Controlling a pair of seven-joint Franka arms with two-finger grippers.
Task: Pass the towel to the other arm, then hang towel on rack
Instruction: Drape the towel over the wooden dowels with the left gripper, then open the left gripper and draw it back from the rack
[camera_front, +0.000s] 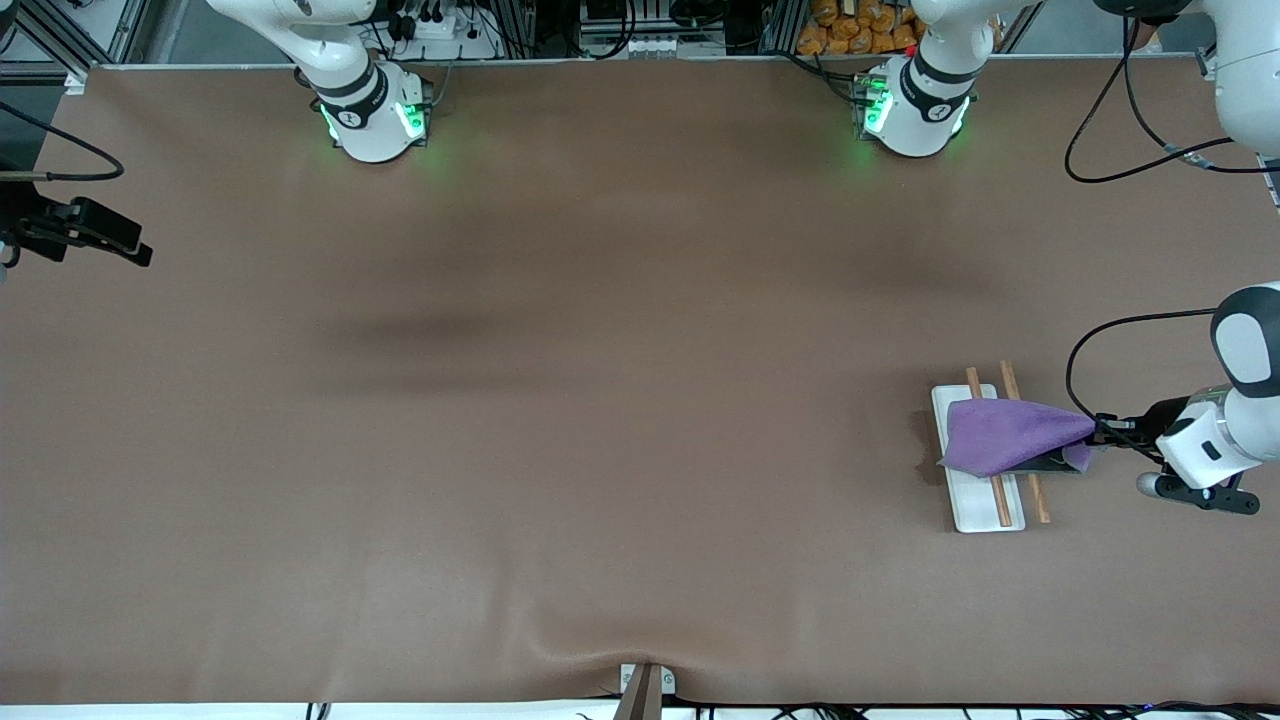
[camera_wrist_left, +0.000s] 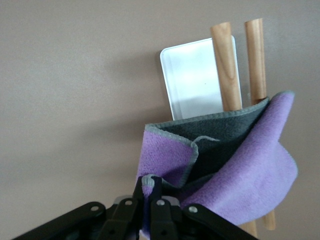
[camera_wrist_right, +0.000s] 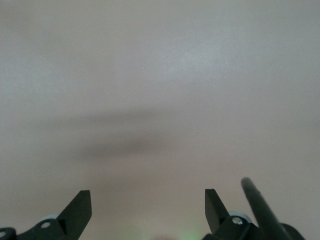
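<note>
The purple towel (camera_front: 1005, 435) lies spread over the rack's two wooden rods (camera_front: 1000, 495), across the middle of the white base (camera_front: 975, 510), toward the left arm's end of the table. My left gripper (camera_front: 1098, 432) is shut on one corner of the towel, just beside the rack. In the left wrist view the fingers (camera_wrist_left: 152, 182) pinch the towel's grey-edged corner, the towel (camera_wrist_left: 250, 170) covers the rods (camera_wrist_left: 226, 65), and the base (camera_wrist_left: 192, 80) shows past it. My right gripper (camera_front: 135, 250) is open and empty (camera_wrist_right: 147, 197), held up over the right arm's end of the table.
Both arm bases (camera_front: 375, 115) stand along the table edge farthest from the front camera. A black cable (camera_front: 1110, 330) loops from the left arm above the rack. A small bracket (camera_front: 645, 685) sits at the table's front edge.
</note>
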